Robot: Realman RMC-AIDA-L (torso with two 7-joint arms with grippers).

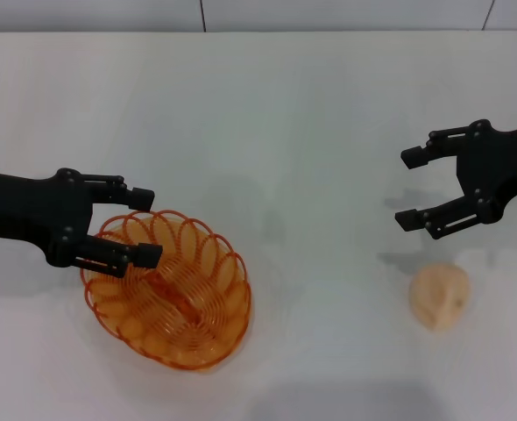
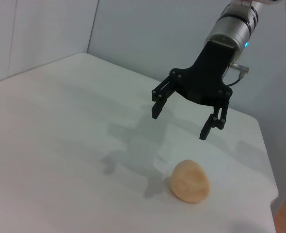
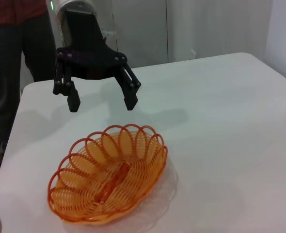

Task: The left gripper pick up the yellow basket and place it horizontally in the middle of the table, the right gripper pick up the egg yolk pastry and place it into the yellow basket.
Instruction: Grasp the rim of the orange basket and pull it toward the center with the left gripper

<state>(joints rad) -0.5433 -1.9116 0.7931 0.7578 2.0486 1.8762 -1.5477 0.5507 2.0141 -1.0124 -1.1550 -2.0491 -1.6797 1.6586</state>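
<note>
Yellow basket (image 1: 166, 289) sits nearest the head camera, lower left of the frame, resting upright on the white table (image 1: 311, 132) and empty. Long axis runs diagonally, from upper left toward lower right of the frame, so it is not yet lying horizontally, nor is it in the middle of the table. Left tool (image 1: 145, 224) hangs over the basket's upper-left rim, jaws spread wide, holding nothing; the nearer fingertip overlaps the scalloped loops in the head view, while the right wrist view (image 3: 100, 99) shows the fingers above and behind the rim, apart from the wire. Key relation: the rim lies just below and slightly toward frame right of the tool, so the coming move looks like a short descent to straddle one stretch of rim. Judgement: the basket step is in hand, grasp not yet made. Egg yolk pastry (image 1: 439, 296) lies at lower right of the frame, well apart from the basket. Right tool (image 1: 409, 188) hovers above and to the upper side of the pastry, jaws open and empty; left wrist view confirms a clear gap between tool (image 2: 179, 122) and pastry (image 2: 190, 181). Right arm is plainly the nearer one to the pastry.
</note>
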